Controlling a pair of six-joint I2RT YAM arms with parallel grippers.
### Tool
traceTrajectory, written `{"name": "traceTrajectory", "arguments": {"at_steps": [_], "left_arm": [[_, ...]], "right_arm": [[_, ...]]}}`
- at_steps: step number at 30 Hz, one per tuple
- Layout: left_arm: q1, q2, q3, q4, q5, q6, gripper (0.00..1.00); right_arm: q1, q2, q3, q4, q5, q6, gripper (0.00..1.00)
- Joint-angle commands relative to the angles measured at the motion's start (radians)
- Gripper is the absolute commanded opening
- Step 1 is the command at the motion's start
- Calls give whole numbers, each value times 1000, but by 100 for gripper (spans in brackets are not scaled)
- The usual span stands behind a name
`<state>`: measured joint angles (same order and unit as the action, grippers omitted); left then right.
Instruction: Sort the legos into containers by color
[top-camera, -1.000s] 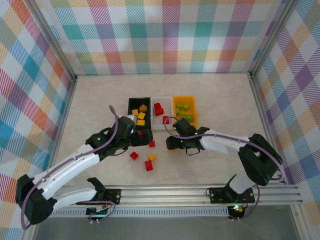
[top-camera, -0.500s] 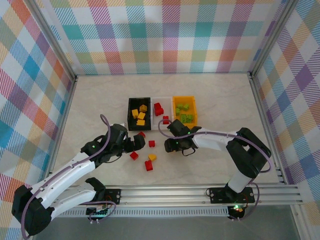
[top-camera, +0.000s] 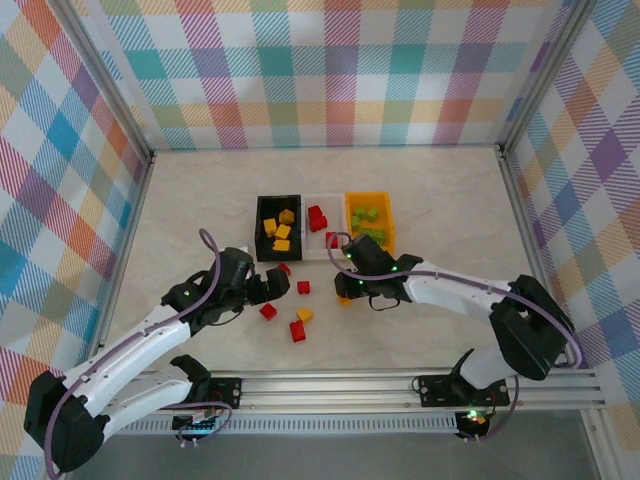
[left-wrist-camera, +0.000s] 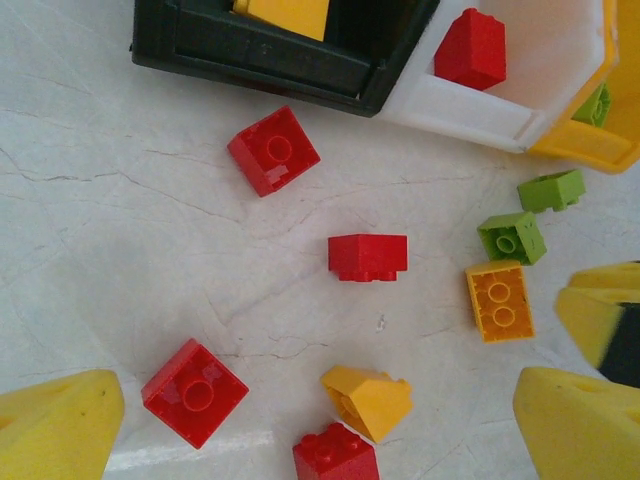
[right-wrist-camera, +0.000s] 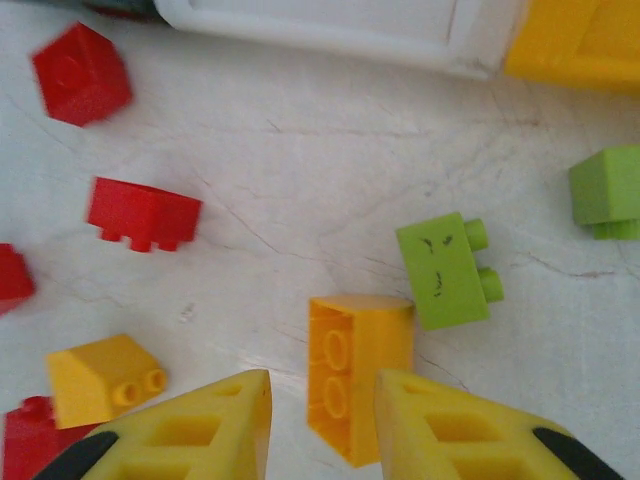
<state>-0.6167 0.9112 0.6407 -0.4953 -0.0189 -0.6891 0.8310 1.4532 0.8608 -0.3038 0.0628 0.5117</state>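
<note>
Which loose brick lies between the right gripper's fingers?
The rectangular yellow-orange brick. The green bricks lie off to one side of the right gripper, the sloped yellow brick and red bricks to the other.

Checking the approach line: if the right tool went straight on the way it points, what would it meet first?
Most likely the yellow-orange brick straight ahead of the right tool, then the table; depth is unclear.

I see my left arm (top-camera: 140, 345) and right arm (top-camera: 450, 290) both wearing glossy white shells between black joint housings, with a purple cable (top-camera: 215, 262) running along each and small green lights at the joints. The left fingers (left-wrist-camera: 60, 430) are blunt yellow wedges; the right fingers (right-wrist-camera: 210, 430) are yellow, pocketed and edged with black.
</note>
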Motion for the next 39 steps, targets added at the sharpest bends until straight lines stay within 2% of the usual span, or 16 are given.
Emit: {"name": "traceTrajectory", "arguments": {"at_steps": [1, 3, 6, 8, 11, 15, 20, 27, 33, 39], "left_arm": [[21, -32, -23, -28, -17, -11, 100], [31, -48, -34, -34, -10, -13, 100], [39, -76, -46, -46, -6, -19, 100], [43, -92, -50, -53, -7, -20, 100], [48, -106, -58, -58, -7, -20, 100], [55, -93, -64, -43, 0, -17, 100], [57, -75, -74, -21, 12, -24, 100], [60, -86, -90, -25, 11, -26, 100], [64, -111, -96, -34, 0, -26, 100], [72, -130, -84, -75, -11, -15, 100]], "right_arm": [[5, -16, 73, -41, -32, -34, 33], [5, 17, 146, -98, -39, -55, 39], [5, 51, 186, -147, -14, -50, 63], [3, 65, 175, -164, -3, -38, 71], [3, 84, 137, -165, -4, -20, 75], [4, 135, 89, -133, -21, 4, 76], [3, 217, 78, -91, -5, 17, 70], [5, 265, 82, -72, 5, 5, 46], [5, 189, 64, -65, -18, -14, 34], [7, 59, 166, -136, -63, -62, 30]]}}
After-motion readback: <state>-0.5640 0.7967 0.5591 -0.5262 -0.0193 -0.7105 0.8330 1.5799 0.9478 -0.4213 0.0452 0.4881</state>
